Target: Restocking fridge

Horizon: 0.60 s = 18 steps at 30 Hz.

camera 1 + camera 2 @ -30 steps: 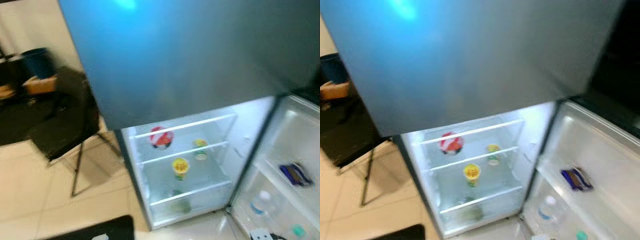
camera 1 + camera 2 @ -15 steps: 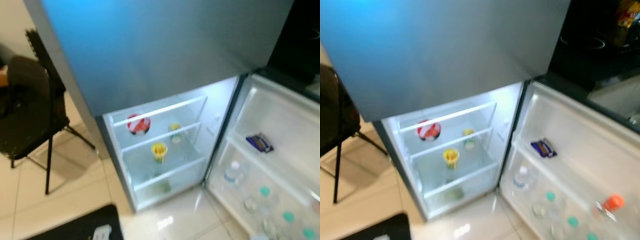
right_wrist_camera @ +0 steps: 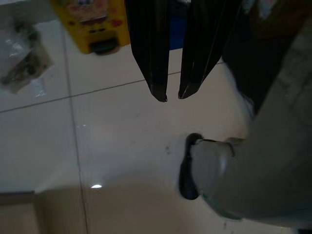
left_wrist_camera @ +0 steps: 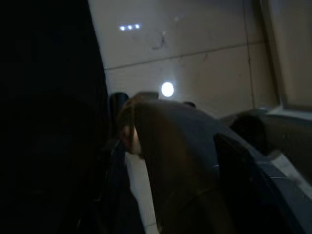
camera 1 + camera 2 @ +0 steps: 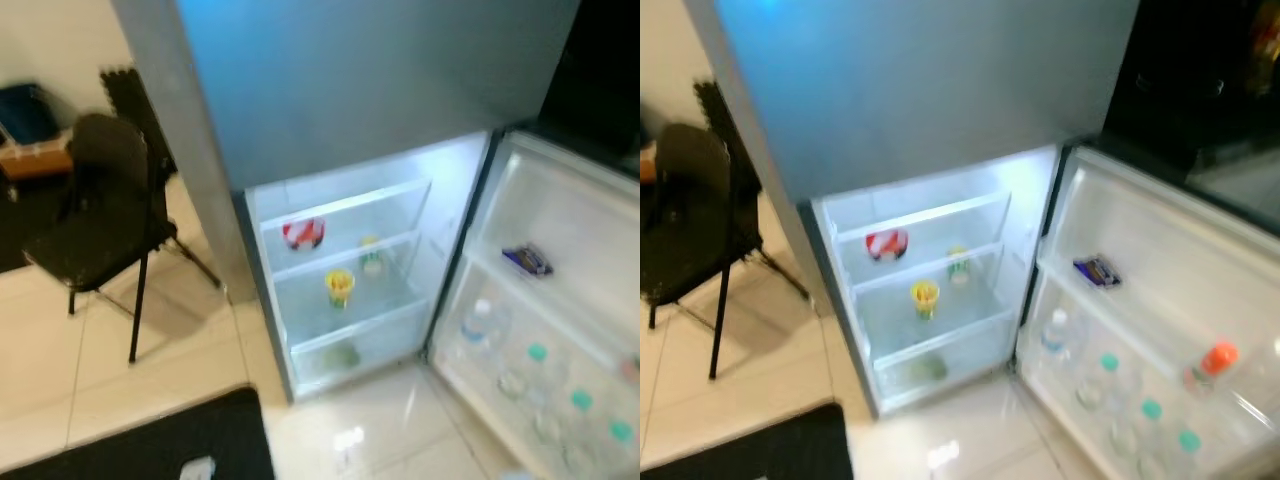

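fridge [image 5: 340, 100] stands ahead, lower door [image 5: 1160, 290] swung open, red-white tub [image 5: 303, 233] on its top shelf; right gripper [image 3: 172, 93] hangs over floor tiles, fingers nearly together, empty; left gripper's state cannot be told

Glossy cream floor tiles [image 5: 160, 370] are catching a small bright glare at the lower middle of the frame. A black metal-legged chair [image 5: 105, 215] is standing at the left, casting a soft shadow. A black floor mat [image 5: 170, 445] is lying along the lower left edge. A pale wall [image 5: 55, 45] is showing at the upper left.
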### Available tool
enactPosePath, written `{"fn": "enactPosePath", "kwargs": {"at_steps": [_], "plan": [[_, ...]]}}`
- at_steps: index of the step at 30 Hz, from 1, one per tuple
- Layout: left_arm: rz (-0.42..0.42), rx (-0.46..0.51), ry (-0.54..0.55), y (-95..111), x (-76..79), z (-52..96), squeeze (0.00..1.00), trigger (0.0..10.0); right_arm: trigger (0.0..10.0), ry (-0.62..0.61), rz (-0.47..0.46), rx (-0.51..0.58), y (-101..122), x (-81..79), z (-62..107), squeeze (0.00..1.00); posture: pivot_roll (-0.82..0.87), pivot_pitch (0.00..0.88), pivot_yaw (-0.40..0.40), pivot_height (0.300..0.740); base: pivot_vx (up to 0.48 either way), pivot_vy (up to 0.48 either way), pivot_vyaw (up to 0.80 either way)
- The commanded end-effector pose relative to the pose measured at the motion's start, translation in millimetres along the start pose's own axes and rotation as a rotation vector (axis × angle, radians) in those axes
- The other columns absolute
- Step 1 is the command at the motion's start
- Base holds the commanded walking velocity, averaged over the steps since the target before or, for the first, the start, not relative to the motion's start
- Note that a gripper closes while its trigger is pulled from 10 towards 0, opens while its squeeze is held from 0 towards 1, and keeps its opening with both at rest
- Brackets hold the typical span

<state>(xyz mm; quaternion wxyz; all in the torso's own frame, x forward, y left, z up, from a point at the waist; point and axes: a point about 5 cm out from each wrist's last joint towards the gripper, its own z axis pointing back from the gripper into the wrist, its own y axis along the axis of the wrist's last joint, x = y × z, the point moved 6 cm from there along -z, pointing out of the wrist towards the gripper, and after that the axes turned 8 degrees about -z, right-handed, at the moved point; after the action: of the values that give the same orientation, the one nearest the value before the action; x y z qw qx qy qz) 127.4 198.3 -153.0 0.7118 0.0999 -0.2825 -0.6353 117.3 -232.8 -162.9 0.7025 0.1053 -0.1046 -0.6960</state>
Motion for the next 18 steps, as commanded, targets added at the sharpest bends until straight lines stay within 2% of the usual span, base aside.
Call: {"fn": "enactPosePath", "kwargs": {"at_steps": [1,18], "plan": [[-0.023,-0.043,-0.005,-7.7,0.4,1.0,0.00,10.0,10.0,-0.004,-0.009,0.010,3.5,2.0,0.3,0.00,-0.08,0.000,-0.008,0.740,0.000,-0.428,0.00],[-0.025,-0.064,-0.027,-14.5,5.4,1.0,0.00,10.0,10.0,0.006,-0.005,0.006,2.9,0.6,0.2,0.00,-0.08,0.000,-0.010,0.740,0.000,-0.429,0.00]]}}
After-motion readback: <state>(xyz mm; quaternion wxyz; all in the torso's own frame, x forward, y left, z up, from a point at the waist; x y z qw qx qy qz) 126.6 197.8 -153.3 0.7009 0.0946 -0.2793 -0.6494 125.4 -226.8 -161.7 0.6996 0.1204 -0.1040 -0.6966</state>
